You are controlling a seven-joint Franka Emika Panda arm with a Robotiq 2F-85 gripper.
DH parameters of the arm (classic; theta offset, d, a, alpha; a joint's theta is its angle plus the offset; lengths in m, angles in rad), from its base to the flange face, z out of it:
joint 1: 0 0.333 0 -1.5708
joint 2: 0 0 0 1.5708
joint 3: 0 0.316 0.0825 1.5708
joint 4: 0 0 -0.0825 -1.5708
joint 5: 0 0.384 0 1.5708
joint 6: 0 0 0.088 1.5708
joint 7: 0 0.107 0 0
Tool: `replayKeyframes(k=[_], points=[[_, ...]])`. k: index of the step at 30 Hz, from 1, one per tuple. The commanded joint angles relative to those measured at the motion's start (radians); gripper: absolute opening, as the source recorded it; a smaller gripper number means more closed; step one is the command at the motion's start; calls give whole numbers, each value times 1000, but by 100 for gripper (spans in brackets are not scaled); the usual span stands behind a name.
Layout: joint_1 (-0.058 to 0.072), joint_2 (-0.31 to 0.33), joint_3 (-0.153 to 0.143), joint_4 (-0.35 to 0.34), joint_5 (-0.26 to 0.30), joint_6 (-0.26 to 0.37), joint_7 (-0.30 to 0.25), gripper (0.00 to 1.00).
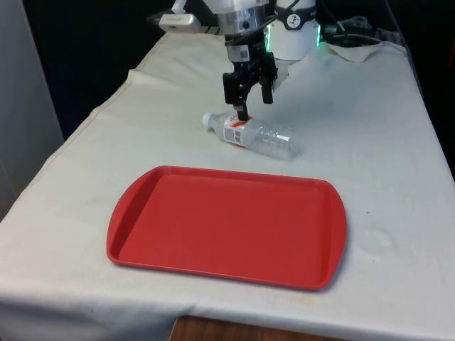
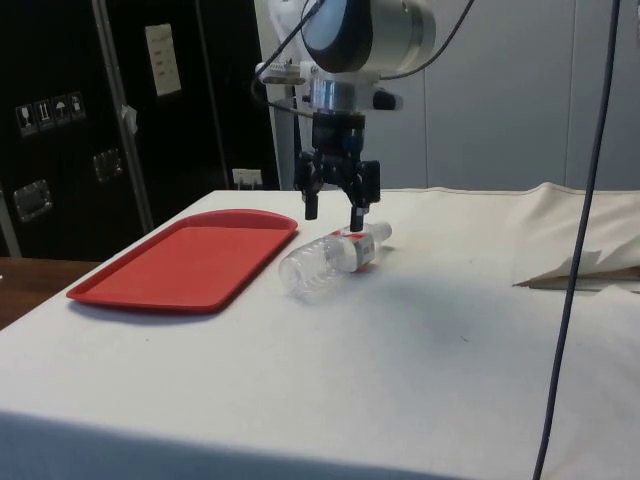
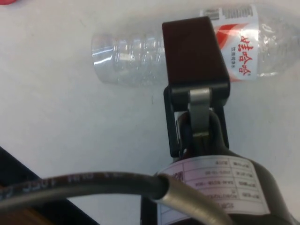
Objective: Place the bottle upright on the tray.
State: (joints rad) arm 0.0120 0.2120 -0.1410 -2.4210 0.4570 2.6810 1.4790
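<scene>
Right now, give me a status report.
Pincer open, above bottle. Bottle on its side on the cloth, beyond red tray. Nothing blocking the path to the tray.

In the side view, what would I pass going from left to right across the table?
Red tray → clear plastic bottle lying on its side, with the open end effector just above it → rumpled fold of the white cloth.

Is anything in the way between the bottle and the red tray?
Nothing visible. The bottle lies on its side on the white cloth, under the open hand. Bare cloth lies between it and the red tray, and the tray holds nothing.
</scene>
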Motion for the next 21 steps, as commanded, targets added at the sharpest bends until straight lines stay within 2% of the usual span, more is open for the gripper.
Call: replayKeyframes(k=[1,3,4,11,12,13,14,20,21], points=[[0,5,5,1,19,20,3,100],[0,8,0,0,11,8,0,100],[0,16,8,2,38,29,-1,100],[-5,30,16,6,91,33,-17,100],[2,33,2,4,56,21,-1,100],[-5,31,18,7,100,31,-20,100],[-7,31,21,7,116,28,-26,100],[-10,25,26,8,177,14,-52,100],[2,37,7,5,136,15,-23,100]])
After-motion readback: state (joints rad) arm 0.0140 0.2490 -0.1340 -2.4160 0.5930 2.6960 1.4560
